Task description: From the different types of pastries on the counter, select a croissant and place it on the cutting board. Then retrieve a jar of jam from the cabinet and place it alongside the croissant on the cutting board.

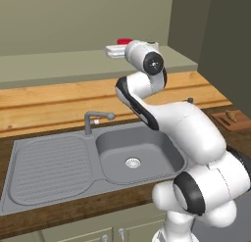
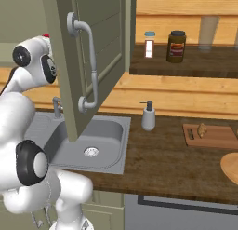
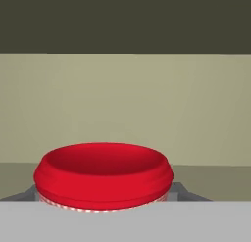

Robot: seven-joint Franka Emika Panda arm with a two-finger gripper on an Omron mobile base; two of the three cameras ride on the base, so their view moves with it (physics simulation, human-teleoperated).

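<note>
The red jam jar (image 3: 103, 175) sits right at the claw, inside the open cabinet (image 2: 83, 57); whether the claw has clamped it I cannot tell; the croissant (image 2: 202, 129) already lies on the cutting board (image 2: 218, 138), far off to the right; the jar's trip there remains.

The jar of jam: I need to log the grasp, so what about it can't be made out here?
- Jar of jam, hand view: body below the red lid hidden by the grey gripper hand.
- Gripper, left base view: fingers hidden behind the arm's wrist, so open or shut is unclear.
- Croissant, right base view: too small for detail on the cutting board.
</note>
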